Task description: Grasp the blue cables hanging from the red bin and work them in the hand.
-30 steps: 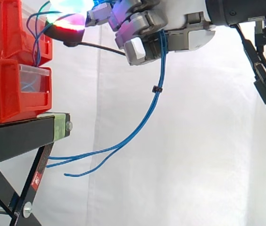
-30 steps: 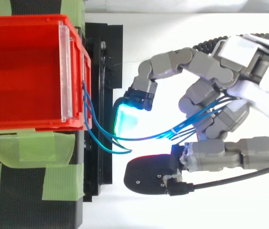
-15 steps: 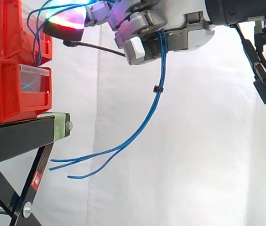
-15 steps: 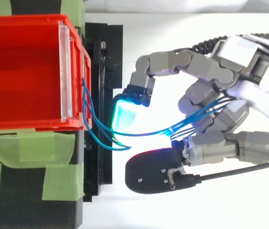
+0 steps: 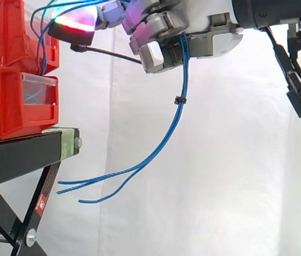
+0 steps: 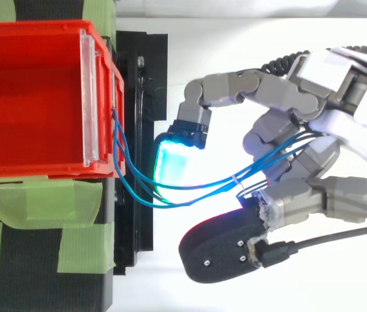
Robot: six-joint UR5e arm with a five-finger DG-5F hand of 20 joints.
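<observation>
Thin blue cables [image 6: 196, 188] run from the front lip of the upper red bin [image 6: 34, 97] across to my hand [image 6: 313, 130] on the right. Curled fingers [image 6: 281, 123] close round the strands near the palm. One finger reaches toward the bin with a glowing cyan pad [image 6: 174, 162]; the thumb with its dark pad [image 6: 222, 250] lies below the strands. In the side view the cables [image 5: 172, 122] drop from the hand [image 5: 193, 32], bound by a small black tie [image 5: 179, 100], and their loose ends [image 5: 81, 186] trail left beside the black stand [image 5: 28, 152].
Two red bins are stacked on the stand, the lower bin [image 5: 17, 101] with a clear front plate. Green tape [image 6: 47, 201] holds the bins to the stand. A white curtain hangs behind. Open room lies under my hand, right of the stand.
The thumb with its dark pad has swung down and away from the strands in the top view. The cable loop near the bin now runs a little higher toward my hand, and the loose ends have shifted slightly right.
</observation>
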